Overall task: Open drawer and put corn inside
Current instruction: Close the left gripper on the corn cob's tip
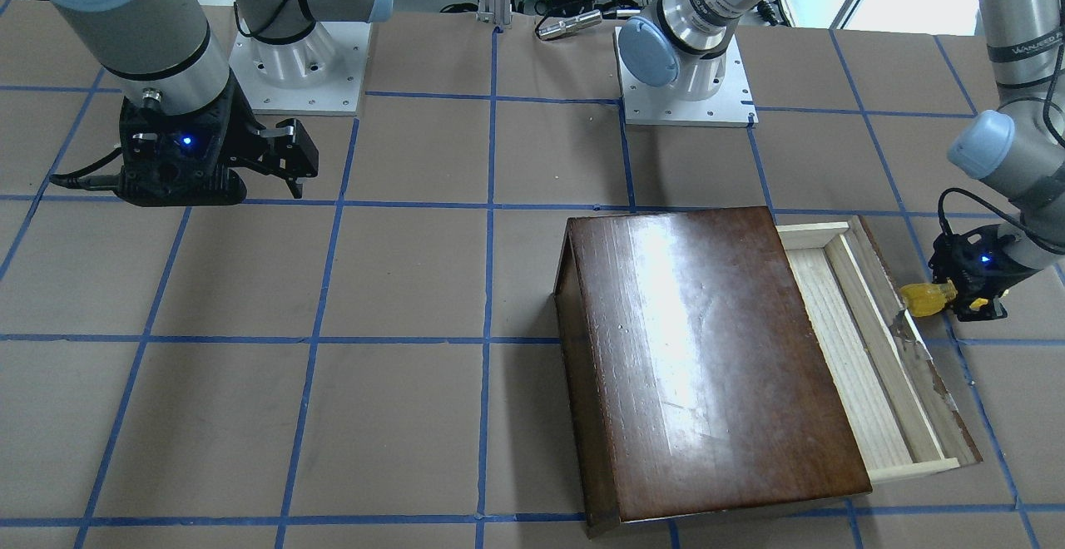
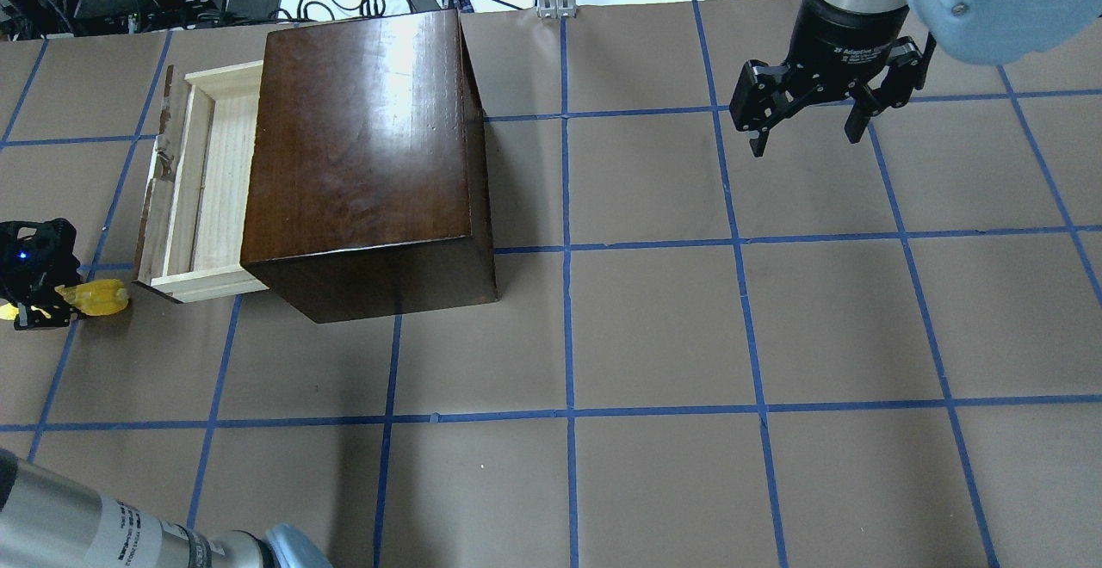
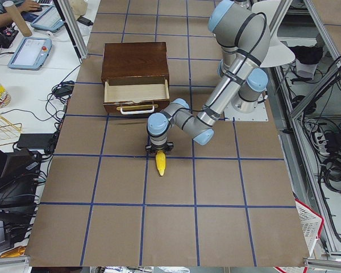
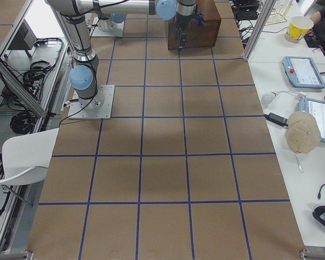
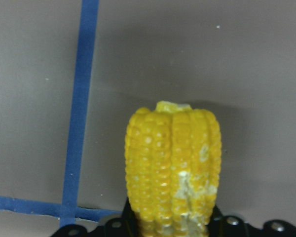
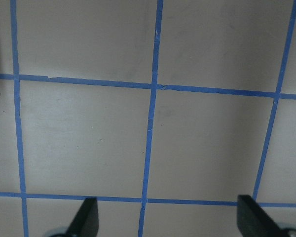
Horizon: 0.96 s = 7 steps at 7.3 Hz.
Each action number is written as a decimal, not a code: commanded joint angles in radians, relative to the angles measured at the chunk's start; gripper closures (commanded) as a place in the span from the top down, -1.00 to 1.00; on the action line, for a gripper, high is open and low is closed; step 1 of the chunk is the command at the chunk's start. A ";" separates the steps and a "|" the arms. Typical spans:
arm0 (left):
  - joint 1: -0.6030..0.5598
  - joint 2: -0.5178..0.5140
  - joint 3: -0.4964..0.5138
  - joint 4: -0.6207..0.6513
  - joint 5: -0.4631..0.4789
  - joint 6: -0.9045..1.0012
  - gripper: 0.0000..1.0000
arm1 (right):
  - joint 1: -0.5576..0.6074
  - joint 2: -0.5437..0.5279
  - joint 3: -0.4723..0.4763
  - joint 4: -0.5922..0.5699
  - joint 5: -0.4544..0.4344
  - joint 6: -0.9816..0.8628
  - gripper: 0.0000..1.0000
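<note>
Half the job looks done: the drawer (image 2: pixel 215 181) stands pulled out of the dark box (image 2: pixel 362 146), and its pale tray is bare. Your left gripper (image 2: pixel 60 297) is clamped around the middle of the corn (image 2: pixel 102 297), which is outside the drawer, near the front panel's corner. Lift enough to clear that panel, carry the cob over the middle of the tray, lower it, and only then release. Your right gripper (image 2: pixel 805 142) hangs with fingers spread, well apart from the box; leave it there.
</note>
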<state>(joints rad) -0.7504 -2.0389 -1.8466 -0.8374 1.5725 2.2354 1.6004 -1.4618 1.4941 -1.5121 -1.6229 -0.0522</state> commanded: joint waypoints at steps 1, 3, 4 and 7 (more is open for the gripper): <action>-0.001 0.012 0.001 0.001 -0.006 -0.002 -1.00 | 0.000 0.000 0.000 0.001 -0.002 0.000 1.00; -0.001 0.014 0.000 0.001 -0.020 -0.010 -1.00 | 0.000 0.001 0.000 0.000 0.000 0.000 1.00; -0.001 0.019 0.001 0.001 -0.022 -0.007 -1.00 | 0.001 0.000 0.000 0.000 -0.002 0.000 1.00; -0.015 0.064 0.020 -0.011 -0.031 -0.004 -1.00 | 0.000 0.000 0.000 0.000 0.000 0.000 1.00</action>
<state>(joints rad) -0.7579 -1.9993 -1.8371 -0.8443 1.5428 2.2315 1.6003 -1.4608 1.4941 -1.5115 -1.6231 -0.0522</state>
